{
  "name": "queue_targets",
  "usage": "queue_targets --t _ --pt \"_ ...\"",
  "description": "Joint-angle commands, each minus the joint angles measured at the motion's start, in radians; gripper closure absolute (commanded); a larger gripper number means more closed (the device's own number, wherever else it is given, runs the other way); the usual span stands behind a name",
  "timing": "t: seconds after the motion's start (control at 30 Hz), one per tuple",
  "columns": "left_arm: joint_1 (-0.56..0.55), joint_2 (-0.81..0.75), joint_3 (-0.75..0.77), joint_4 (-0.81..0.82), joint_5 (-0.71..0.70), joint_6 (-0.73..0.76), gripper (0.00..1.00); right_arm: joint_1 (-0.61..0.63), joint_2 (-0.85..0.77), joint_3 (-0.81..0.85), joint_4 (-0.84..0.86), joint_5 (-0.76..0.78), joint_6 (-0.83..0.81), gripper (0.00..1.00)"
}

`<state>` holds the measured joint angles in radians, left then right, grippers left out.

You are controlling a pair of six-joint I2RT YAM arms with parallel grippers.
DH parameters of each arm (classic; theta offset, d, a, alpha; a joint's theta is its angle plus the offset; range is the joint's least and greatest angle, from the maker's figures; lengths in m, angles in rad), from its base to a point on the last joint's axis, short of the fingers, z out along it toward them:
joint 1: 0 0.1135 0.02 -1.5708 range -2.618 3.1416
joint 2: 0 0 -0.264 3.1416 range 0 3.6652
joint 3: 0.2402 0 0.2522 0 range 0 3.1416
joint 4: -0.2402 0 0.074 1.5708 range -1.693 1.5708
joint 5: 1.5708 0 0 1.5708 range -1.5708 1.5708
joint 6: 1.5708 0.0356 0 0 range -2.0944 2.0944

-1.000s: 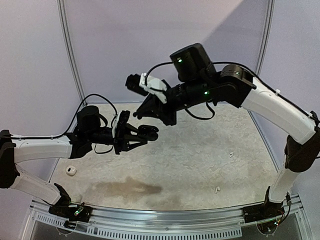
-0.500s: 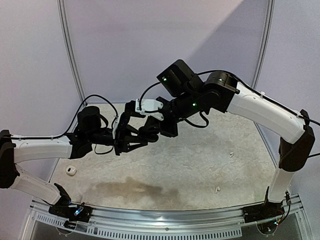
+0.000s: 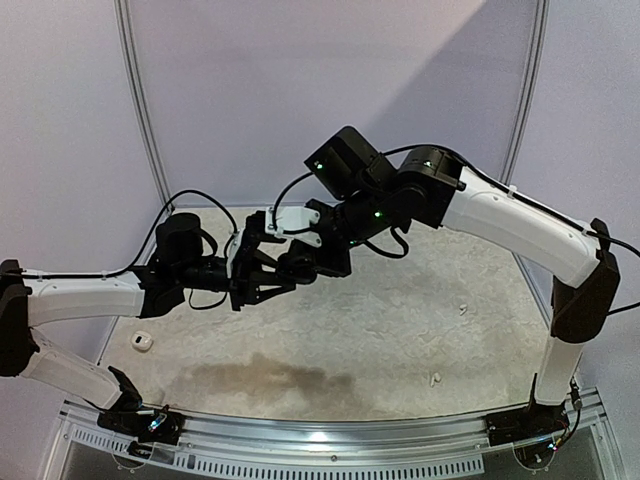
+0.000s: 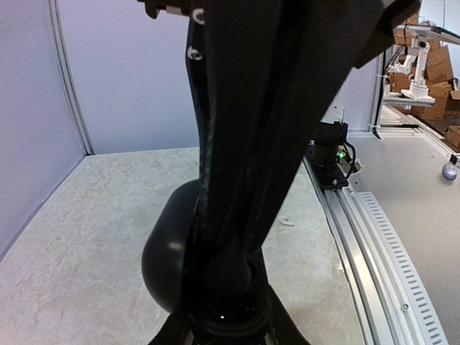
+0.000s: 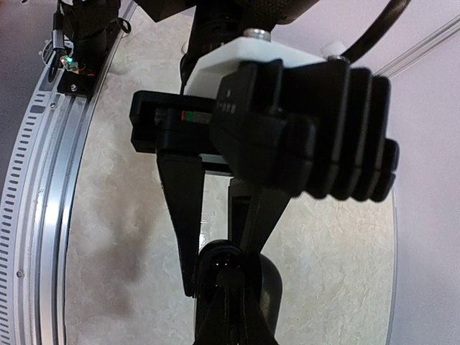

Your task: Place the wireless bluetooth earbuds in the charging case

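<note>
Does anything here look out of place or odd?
One white earbud and another lie loose on the right of the table, well away from the black case that the left gripper holds in the air.

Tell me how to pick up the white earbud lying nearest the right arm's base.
Probably come straight down on the white earbud and pinch across its short width. It lies flat on the table, apart from everything else, and looks slightly elongated; its exact heading is too small to read.
</note>
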<state>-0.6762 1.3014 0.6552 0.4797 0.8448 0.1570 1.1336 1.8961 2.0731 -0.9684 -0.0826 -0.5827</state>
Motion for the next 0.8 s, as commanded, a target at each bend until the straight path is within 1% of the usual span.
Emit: queue_targets --t 0.0,0.13,0.37,0.4,0.43,0.53,0.67,0.77 --pt "-0.011 -0.012 0.014 0.035 -0.007 0.002 1.0 0.009 0.045 0.018 -0.017 0.003 -0.011 1.0" --pt "-0.011 -0.01 0.014 0.043 -0.015 -0.001 1.0 0.009 0.05 0.022 -0.018 -0.015 -0.014 1.0" --pt "-0.011 -0.009 0.012 0.046 -0.018 -0.002 1.0 0.009 0.067 0.02 -0.074 0.03 -0.021 1.0" --pt "-0.011 -0.009 0.012 0.047 -0.019 -0.002 1.0 0.009 0.071 0.02 -0.076 0.036 -0.021 0.99" --pt "-0.011 -0.008 0.012 0.049 -0.019 -0.002 1.0 0.009 0.072 0.021 -0.071 0.04 -0.017 0.93" --pt "-0.011 -0.009 0.012 0.048 -0.019 -0.002 1.0 0.009 0.073 0.021 -0.051 0.043 -0.004 0.84" --pt "-0.011 -0.013 0.011 0.034 -0.02 -0.004 1.0 0.009 0.06 0.025 -0.028 0.044 0.004 0.78" --pt "-0.01 -0.016 0.009 0.021 -0.032 -0.017 1.0 0.008 0.045 0.043 -0.014 0.046 0.023 0.76"
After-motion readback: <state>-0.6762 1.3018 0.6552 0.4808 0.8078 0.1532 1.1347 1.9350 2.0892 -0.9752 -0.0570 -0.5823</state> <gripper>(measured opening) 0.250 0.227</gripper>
